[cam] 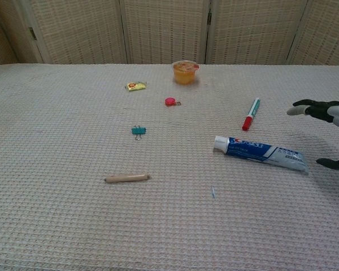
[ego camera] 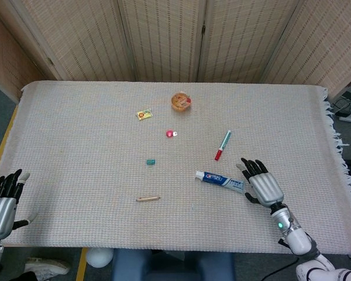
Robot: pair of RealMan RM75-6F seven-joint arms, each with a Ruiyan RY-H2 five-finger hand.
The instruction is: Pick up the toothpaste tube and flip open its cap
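The blue and white toothpaste tube lies flat on the cloth, right of centre, white cap pointing left. My right hand hovers just right of the tube's crimped end, fingers spread and holding nothing; only its fingers, thumb and part of the palm show at the right edge of the chest view. Far off at the near left corner of the table, my left hand is open and empty, seen in the head view alone.
A red and green marker lies just beyond the tube. A wooden stick, teal binder clip, small red item, yellow packet and orange cup are scattered further left and back.
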